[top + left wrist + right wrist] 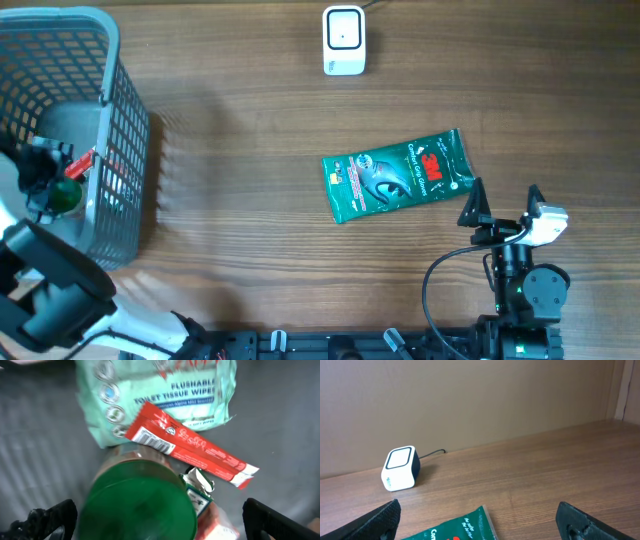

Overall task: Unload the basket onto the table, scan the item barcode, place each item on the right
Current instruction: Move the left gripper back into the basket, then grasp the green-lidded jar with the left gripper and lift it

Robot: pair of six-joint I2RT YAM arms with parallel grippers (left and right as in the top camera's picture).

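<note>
A green 3M packet (395, 175) lies flat on the wooden table, printed side up; its top corner (465, 530) shows low in the right wrist view. The white barcode scanner (344, 40) stands at the far edge, also seen as a white scanner (400, 467) at the left. My right gripper (503, 198) is open just right of the packet, nothing between its fingers (380, 520). My left gripper (162, 517) is open inside the grey basket (110, 100), its fingers (50, 517) either side of a green jar lid (135, 505).
In the basket lie a red packet (190, 445) with a barcode label and a pale green wipes pack (160, 390). The scanner's cable runs off behind it. The basket wall stands at the table's left edge.
</note>
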